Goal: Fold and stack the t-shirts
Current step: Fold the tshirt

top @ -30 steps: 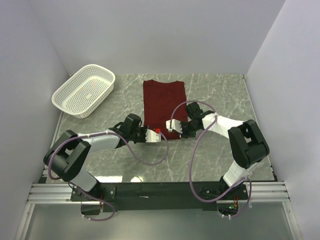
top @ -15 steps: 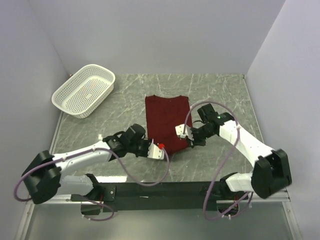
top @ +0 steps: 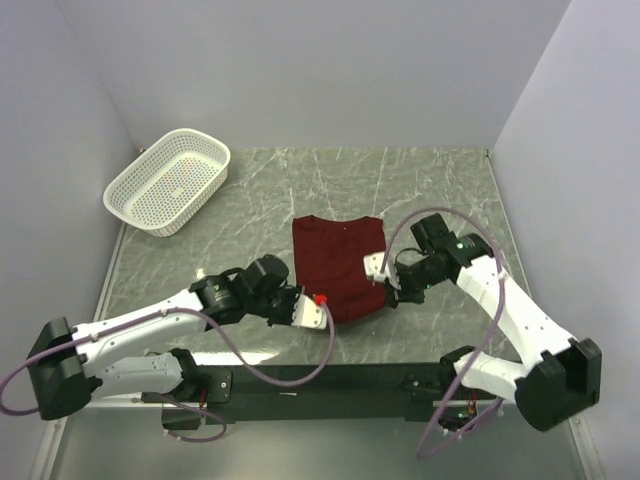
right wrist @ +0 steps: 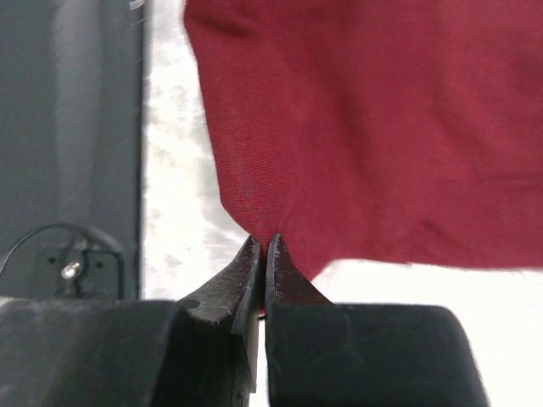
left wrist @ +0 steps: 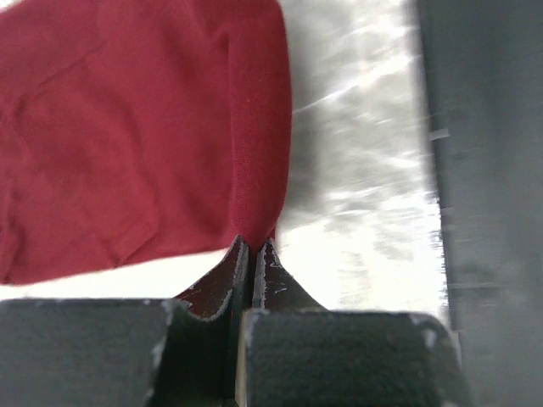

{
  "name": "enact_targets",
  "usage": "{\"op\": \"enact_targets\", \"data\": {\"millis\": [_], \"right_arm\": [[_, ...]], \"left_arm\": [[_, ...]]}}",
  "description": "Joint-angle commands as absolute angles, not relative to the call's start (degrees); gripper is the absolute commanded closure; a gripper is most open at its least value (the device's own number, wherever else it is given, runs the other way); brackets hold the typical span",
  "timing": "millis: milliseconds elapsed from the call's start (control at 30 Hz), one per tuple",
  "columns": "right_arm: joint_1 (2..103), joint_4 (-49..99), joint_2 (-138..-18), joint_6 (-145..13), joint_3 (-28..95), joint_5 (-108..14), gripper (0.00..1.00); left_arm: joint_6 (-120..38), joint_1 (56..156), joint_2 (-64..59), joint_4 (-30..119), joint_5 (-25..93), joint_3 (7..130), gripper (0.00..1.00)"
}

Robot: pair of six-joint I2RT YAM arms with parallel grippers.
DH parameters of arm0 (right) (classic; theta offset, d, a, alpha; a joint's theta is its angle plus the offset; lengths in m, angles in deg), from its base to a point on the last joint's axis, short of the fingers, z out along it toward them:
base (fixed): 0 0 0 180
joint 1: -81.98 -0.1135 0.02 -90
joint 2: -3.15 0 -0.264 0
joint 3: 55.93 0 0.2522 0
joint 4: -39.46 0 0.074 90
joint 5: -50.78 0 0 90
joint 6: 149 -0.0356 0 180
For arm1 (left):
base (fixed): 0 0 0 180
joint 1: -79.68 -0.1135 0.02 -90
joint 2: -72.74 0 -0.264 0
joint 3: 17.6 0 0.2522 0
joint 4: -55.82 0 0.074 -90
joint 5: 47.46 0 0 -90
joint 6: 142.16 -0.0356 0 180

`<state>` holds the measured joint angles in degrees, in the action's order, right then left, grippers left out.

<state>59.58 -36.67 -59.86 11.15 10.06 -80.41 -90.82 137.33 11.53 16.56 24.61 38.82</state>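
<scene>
The maroon t-shirt (top: 340, 262) lies folded into a narrow panel on the marble table, reaching toward the near edge. My left gripper (top: 318, 305) is shut on its near left corner; in the left wrist view the closed tips (left wrist: 254, 246) pinch the red hem (left wrist: 246, 170). My right gripper (top: 381, 283) is shut on the near right corner; in the right wrist view the tips (right wrist: 264, 244) clamp the cloth edge (right wrist: 356, 127). The neck label is hidden.
A white perforated basket (top: 168, 180) stands at the far left of the table. The table's dark front rail (top: 330, 380) runs just below the shirt's near end. Grey walls close in the left, back and right.
Both grippers have pulled the shirt's near edge toward the front of the table. The shirt has slid nearer and looks shorter. Both arms have stretched out further from the middle.
</scene>
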Motion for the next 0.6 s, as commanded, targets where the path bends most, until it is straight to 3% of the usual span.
{"op": "enact_targets", "data": {"millis": [0, 233, 567], "right_arm": [[63.9, -32.7, -65.0, 7.7, 18.1, -81.8, 1.00], [67.8, -26.3, -80.8, -1.1, 31.7, -81.9, 1.00], [68.3, -12.6, -99.5, -17.9, 48.3, -75.7, 1.00]], "left_arm": [[-95.6, 132.0, 6.7, 19.5, 24.5, 44.0, 1.00], [-101.8, 116.5, -6.1, 29.8, 22.0, 53.4, 1.00], [-101.6, 108.8, -26.1, 38.4, 26.4, 65.7, 1.00]]}}
